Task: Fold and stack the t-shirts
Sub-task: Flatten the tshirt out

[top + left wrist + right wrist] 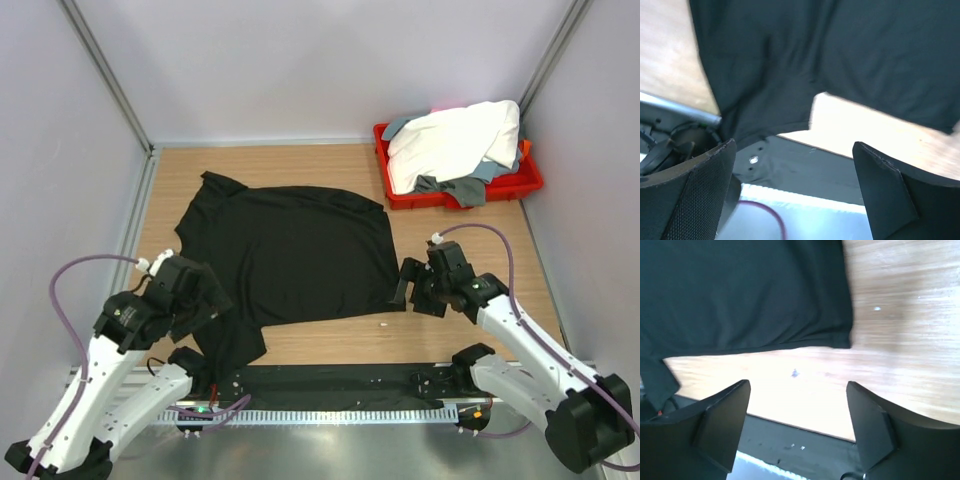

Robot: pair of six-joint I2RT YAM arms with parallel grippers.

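The black t-shirt (290, 250) lies spread flat on the wooden table, and one sleeve trails over the near edge by the left arm. My left gripper (213, 300) hovers at the shirt's near-left corner, open and empty. In the left wrist view the gripper (795, 185) has the shirt (840, 55) beyond its fingers (690, 190). My right gripper (406, 286) stands open and empty just off the shirt's near-right corner. The right wrist view shows the gripper (797, 415) over bare wood, with the hem (740, 295) ahead. The white t-shirt (455, 140) and grey t-shirt (455, 188) are bunched in the tray.
The red plastic tray (520, 185) sits at the back right against the wall. Grey walls close in the table on three sides. A black rail (340, 380) runs along the near edge between the arm bases. A small white speck (383, 324) lies on the wood near the shirt's hem.
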